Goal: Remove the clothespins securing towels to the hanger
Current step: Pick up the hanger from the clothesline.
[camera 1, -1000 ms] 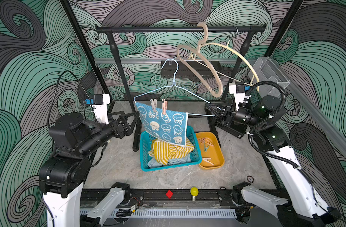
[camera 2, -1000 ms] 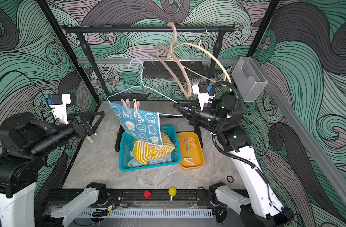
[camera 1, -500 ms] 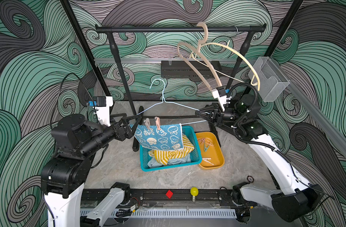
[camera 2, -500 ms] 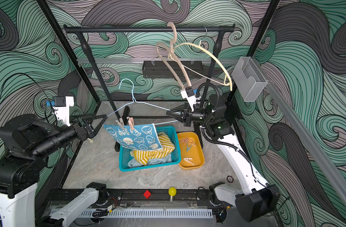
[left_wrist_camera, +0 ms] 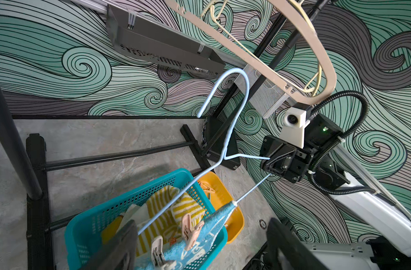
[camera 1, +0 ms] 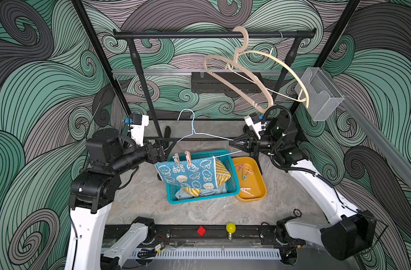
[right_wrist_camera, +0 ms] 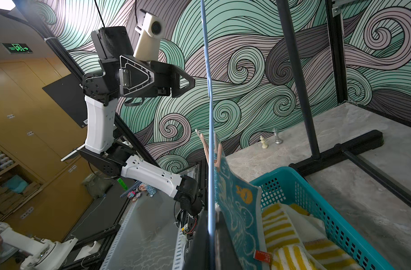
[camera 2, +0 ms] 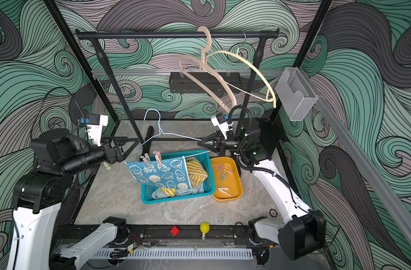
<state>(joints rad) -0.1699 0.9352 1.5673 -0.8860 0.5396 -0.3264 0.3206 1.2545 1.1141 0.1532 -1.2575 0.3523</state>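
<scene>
the right hand is clenched on one corner of a pale blue wire hanger. the hanger's hook is free in the air, well below the black rail. the hanger lies nearly level above the teal basket on the bench.

a teal-blue bunny towel is draped over the hanger's bottom wire and hangs down above the basket. two clothespins, pale and pink, stand side by side on its top edge, near the middle.

that hand is released, with its fingers spread wide. in the left wrist view the pinned edge of the towel lies between them, and the wire passes just beside one finger. i cannot tell if they touch.

a striped towel and a pale blue towel lie in the basket. more clothespins lie loose in the orange tray just beside the basket.
</scene>
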